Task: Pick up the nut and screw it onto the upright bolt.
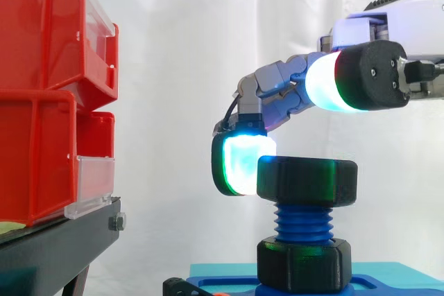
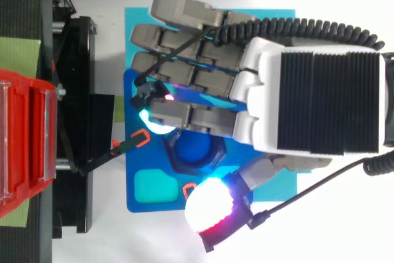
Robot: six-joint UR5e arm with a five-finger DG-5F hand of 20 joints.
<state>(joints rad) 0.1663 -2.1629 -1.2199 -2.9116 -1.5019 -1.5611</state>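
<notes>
Black nut (image 1: 307, 179): stiff, light plastic by looks; take opposite flats.
Hand (image 2: 277, 90): unclamped, one pad (image 1: 239, 161) touching nut, thumb (image 2: 212, 204) clear.

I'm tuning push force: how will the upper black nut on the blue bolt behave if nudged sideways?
The upper nut looks rigid, unlikely to deform. Seated on the threaded bolt, it should turn rather than slide. Its flat facets probably give the hand purchase.
</notes>
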